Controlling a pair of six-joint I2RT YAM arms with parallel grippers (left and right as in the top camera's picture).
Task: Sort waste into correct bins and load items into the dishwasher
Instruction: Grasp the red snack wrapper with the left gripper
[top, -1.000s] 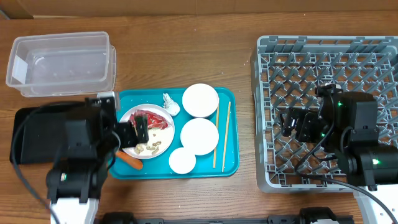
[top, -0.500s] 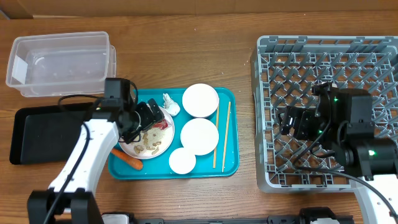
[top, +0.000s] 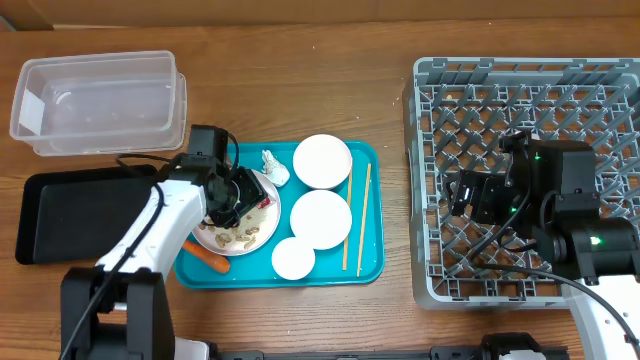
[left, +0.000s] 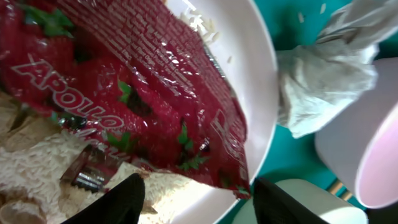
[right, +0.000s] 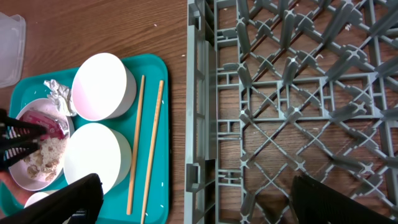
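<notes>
step in hand: we judge it to be lifting the red snack wrapper (left: 143, 93) off the white plate (left: 260, 87).
left gripper (left: 199, 180): fingers spread, low over the plate, with the wrapper's near edge between them and nothing pinched yet.
right gripper (right: 194, 180): fingers wide apart and empty, over the edge of the dish rack (top: 520, 90) that faces the teal tray (top: 365, 265).
where the wrapper is: lying across the plate, partly on the rice (left: 37, 174), with peanut shells (top: 240, 238) on the same plate; the plate sits at the left end of the teal tray.
neighbours: the tissue ball (left: 323, 81) is just beside the plate's rim, with a white bowl (left: 367, 155) just past it. the carrot (top: 208, 258) lies by the plate's rim at the tray's corner.
how we'd close: go down only until the pads straddle the crinkled edge, then pinch the film alone. a raised fold looks the surest bite, as flat foil may slide out.
what we'd watch: rice clinging underneath, and the plate dragging along. we'd lift slowly and straight up.
where it goes: the clear tub (top: 100, 100) and the black tray (top: 60, 215) both lie left of the teal tray; we cannot tell which takes wrappers.
left to do: the dishes and chopsticks (top: 357, 218) are on the teal tray, and no dish shows in the rack.
</notes>
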